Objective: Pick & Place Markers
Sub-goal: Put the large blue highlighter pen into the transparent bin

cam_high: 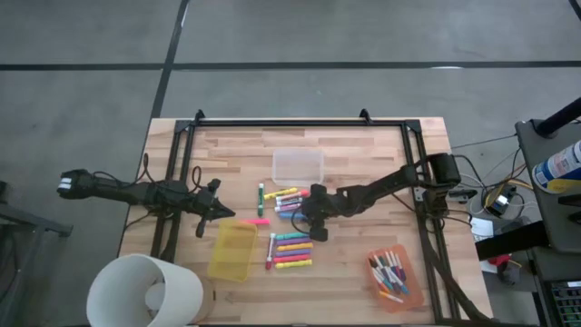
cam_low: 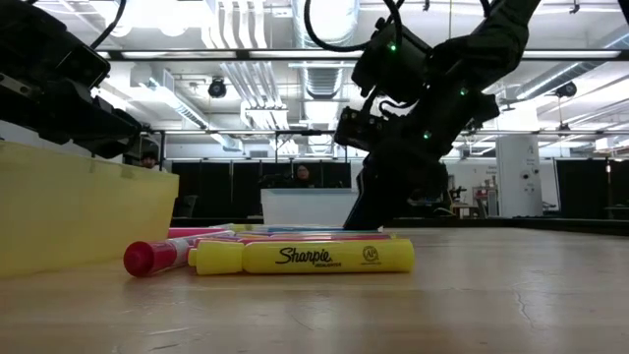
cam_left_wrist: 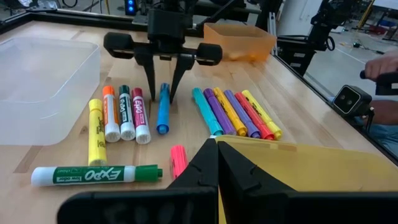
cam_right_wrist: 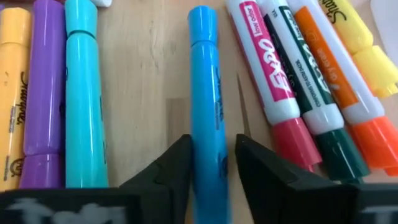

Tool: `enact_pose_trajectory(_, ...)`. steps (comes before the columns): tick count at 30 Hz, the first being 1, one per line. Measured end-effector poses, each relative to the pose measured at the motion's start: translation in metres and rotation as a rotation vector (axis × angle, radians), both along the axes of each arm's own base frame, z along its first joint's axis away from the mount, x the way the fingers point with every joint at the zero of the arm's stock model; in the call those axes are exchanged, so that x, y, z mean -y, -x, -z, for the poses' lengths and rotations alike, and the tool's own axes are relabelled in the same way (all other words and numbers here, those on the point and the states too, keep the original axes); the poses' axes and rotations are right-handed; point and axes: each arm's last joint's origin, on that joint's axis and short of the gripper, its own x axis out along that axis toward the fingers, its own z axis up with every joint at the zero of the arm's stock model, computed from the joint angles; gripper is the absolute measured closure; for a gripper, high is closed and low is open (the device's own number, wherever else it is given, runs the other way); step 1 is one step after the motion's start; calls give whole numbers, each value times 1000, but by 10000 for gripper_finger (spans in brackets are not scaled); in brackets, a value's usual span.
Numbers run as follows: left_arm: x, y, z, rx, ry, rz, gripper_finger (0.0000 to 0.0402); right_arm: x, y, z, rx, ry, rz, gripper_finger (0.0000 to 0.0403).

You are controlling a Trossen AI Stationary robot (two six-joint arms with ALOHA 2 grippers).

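Now my right hand (cam_left_wrist: pixel 163 93) is down on the desk (cam_high: pixel 363 272), fingers (cam_right_wrist: pixel 171 165) straddling the blue marker (cam_right_wrist: pixel 208 106), nearly touching its sides; can't tell if it's pinched yet. That marker lies flat between the white-barrelled markers (cam_left_wrist: pixel 127 112) and the neon row (cam_left_wrist: pixel 236 112). My left hand (cam_left_wrist: pixel 217 165) is pressed shut, parked over the yellow bin (cam_high: pixel 232 250). Clear bin (cam_high: pixel 298 165) is behind the markers, orange bin (cam_high: pixel 394 277) far right.
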Motion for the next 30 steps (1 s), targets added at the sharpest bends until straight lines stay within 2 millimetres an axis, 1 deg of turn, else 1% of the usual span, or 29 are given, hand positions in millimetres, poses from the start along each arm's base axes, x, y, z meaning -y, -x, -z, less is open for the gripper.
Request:
enact_pose_trajectory(6, 0, 0, 0, 0, 0, 0, 401, -1, 0, -1, -12, -34, -16, 347)
enact_pose_trajectory(10, 0, 0, 0, 0, 0, 0, 401, -2, 3, -8, -4, -41, -24, 348)
enact_pose_trajectory(12, 0, 0, 0, 0, 0, 0, 401, -2, 4, -21, 33, -37, -33, 348)
enact_pose_trajectory(15, 0, 0, 0, 0, 0, 0, 401, -1, 7, -46, 105, -16, -47, 348)
enact_pose_trajectory(19, 0, 0, 0, -1, 0, 0, 401, 4, 17, -77, 170, 78, -15, 348)
enact_pose_trajectory(21, 0, 0, 0, 0, 0, 0, 401, 9, 22, -92, 202, 145, 24, 348)
enact_pose_trajectory(23, 0, 0, 0, 0, 0, 0, 401, 17, 26, -101, 224, 206, 80, 348)
enact_pose_trajectory(27, 0, 0, 0, 0, 0, 0, 401, 38, 29, -107, 234, 276, 198, 348)
enact_pose_trajectory(30, 0, 0, 0, 0, 0, 0, 401, 55, 28, -102, 210, 325, 288, 348)
